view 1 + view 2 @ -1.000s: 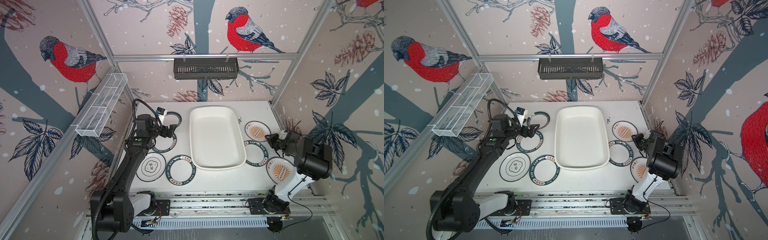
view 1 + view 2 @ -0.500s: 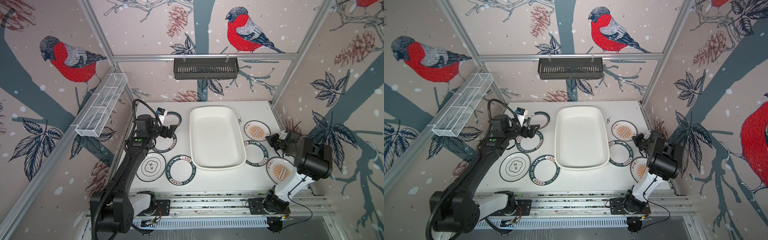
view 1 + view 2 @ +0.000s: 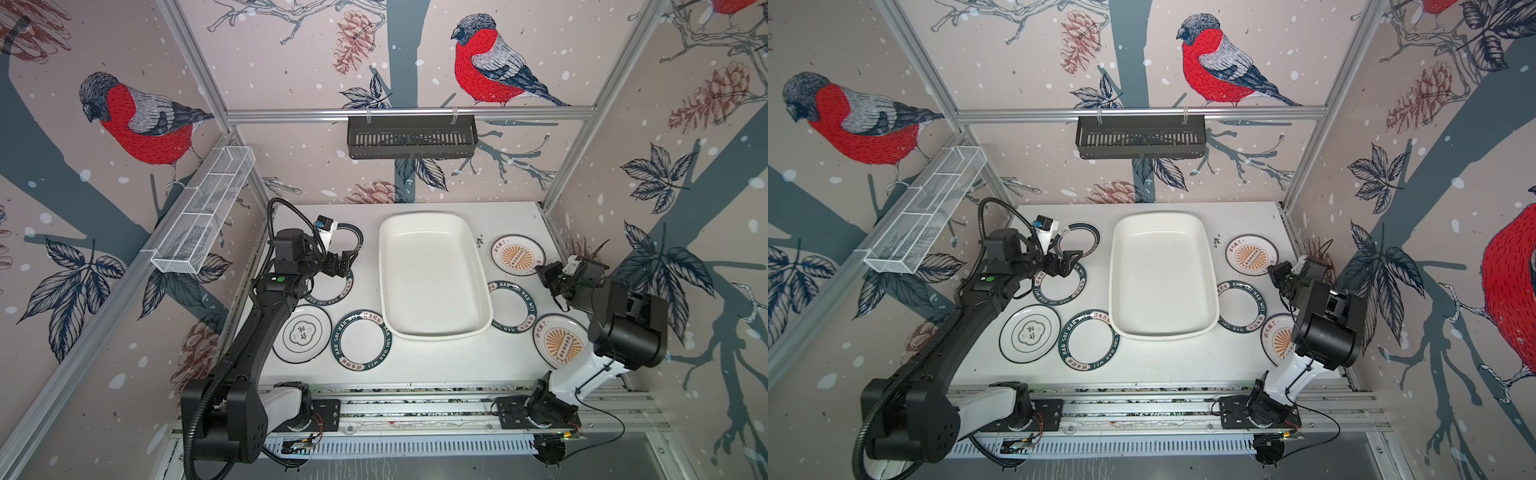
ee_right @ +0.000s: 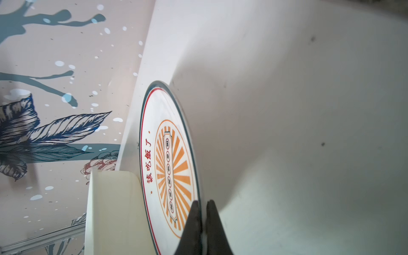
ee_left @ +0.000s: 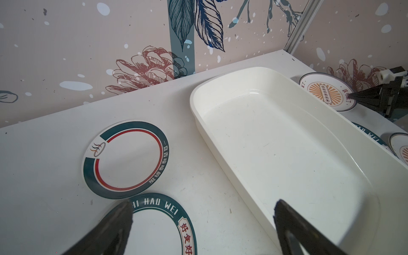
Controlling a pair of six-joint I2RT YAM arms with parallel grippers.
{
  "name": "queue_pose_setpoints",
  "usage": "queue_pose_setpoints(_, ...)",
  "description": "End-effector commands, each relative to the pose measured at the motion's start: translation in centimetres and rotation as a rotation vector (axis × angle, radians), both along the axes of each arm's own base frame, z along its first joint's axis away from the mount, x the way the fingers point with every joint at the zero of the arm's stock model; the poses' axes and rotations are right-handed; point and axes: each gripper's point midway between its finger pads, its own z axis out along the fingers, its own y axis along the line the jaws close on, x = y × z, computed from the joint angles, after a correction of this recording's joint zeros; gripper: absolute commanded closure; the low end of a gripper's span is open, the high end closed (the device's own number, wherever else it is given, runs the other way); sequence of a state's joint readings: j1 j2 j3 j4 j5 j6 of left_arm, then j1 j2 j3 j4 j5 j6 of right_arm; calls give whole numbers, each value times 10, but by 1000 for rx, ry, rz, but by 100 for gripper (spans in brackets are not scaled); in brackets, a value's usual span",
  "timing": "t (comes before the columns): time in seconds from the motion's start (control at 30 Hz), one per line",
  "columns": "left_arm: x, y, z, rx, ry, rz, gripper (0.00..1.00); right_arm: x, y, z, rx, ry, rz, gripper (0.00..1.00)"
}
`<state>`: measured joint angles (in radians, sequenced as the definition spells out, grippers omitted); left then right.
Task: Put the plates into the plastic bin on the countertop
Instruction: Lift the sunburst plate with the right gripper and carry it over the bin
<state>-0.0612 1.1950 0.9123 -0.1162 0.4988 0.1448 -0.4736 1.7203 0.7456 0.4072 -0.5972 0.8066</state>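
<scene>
— Right claw [image 4: 202, 206]?
— Pressed together on the rim of the far sunburst plate [image 4: 170, 172], pinching its edge. The right wrist view shows only the fingertips [image 4: 193, 220]; the rest is cut off.
— Is that plate off the counter [image 3: 419, 365]?
— Cannot tell. In both top views it sits right of the bin [image 3: 432, 274], apart from it, toward the back wall.
— Left claw [image 5: 203, 203]?
— Spread wide above the left lettered plate [image 5: 154, 231], beside the bin. The left wrist view cuts that plate off at the frame edge, and from above the left arm [image 3: 266, 324] hides part of it.
— What else is covered?
— The left wrist camera [image 3: 326, 226] blocks part of the ringed plate [image 3: 353, 237] behind it. The right arm [image 3: 623, 332] hides a slice of the near sunburst plate [image 3: 557, 343]. The bin's rim covers the left edge of the right lettered plate [image 3: 513, 309]. Only the clover plate [image 3: 302, 332] and the front lettered plate [image 3: 361, 340] show whole, on the counter left of the bin's near corner.
</scene>
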Motion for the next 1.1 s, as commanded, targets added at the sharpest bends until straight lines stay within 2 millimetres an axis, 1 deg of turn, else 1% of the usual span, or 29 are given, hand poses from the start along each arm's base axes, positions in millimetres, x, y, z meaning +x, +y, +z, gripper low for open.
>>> queue_pose_setpoints(0.0, -2, -5, 6, -9, -10, -28, 1, 15, -3, 35, -7, -107, -6, 99)
queue_pose_setpoints(0.17, -4, -5, 7, 4, -9, -38, 2, 23, 4, 66, -27, -156, 17, 99)
queue_pose_setpoints(0.37, -9, -14, 14, 25, -39, -112, 2, 30, 29, 105, -64, -218, 72, 99)
queue_pose_setpoints(0.47, -8, -16, 21, 26, -46, -125, 2, 34, 47, 127, -75, -248, 115, 99)
queue_pose_setpoints(0.57, -13, -19, 20, 27, -34, -151, 2, 40, 76, 148, -108, -273, 183, 99)
queue_pose_setpoints(0.63, -19, -23, 20, 19, -30, -185, 2, 44, 102, 162, -134, -292, 245, 99)
queue_pose_setpoints(0.7, -21, -23, 20, 8, -26, -180, 2, 47, 128, 172, -156, -307, 301, 99)
queue_pose_setpoints(0.8, -22, -20, 18, 13, -24, -157, 2, 51, 168, 178, -173, -315, 379, 99)
queue_pose_setpoints(0.87, -21, -18, 19, 22, -23, -147, 2, 53, 193, 179, -175, -318, 429, 99)
queue_pose_setpoints(0.93, -22, -17, 21, 28, -21, -139, 2, 54, 216, 174, -179, -308, 465, 99)
queue_pose_setpoints(0.97, -23, -16, 24, 30, -24, -138, 2, 54, 227, 169, -178, -305, 482, 99)
queue_pose_setpoints(1.07, -27, -15, 23, 33, -15, -134, 2, 53, 259, 151, -159, -284, 534, 99)
